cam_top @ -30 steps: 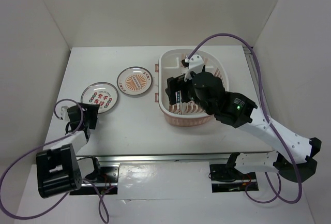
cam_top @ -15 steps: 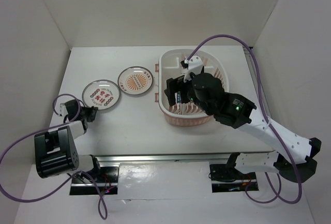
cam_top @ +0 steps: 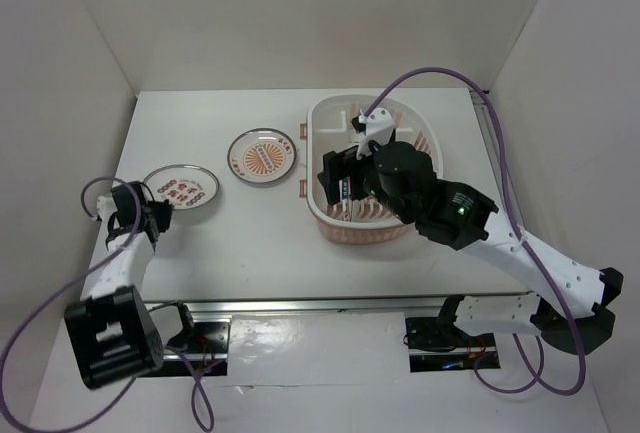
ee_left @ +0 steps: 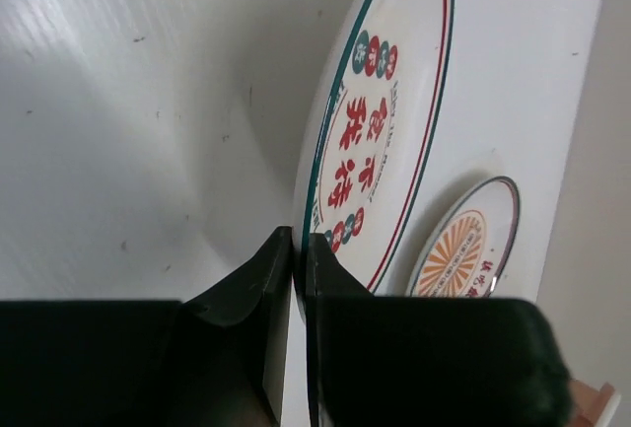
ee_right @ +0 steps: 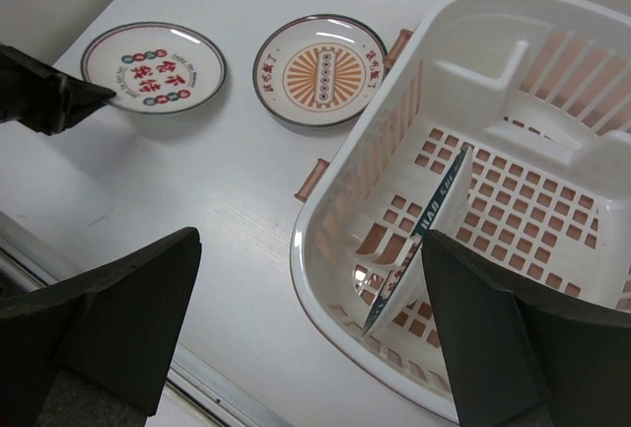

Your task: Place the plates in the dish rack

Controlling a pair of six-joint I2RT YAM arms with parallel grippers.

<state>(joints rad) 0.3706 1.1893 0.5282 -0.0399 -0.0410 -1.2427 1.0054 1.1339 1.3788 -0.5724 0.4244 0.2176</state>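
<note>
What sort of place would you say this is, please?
Likely a robot test cell, not a kitchen: a white table boxed in by plain walls, two arms bolted at its near edge, with plates and a rack as props.

Plain pale walls (cam_top: 300,13) enclose a white table (cam_top: 250,243).

Glossy glazed plates (ee_right: 153,67), matt slatted plastic dish rack (ee_right: 552,23)
</note>
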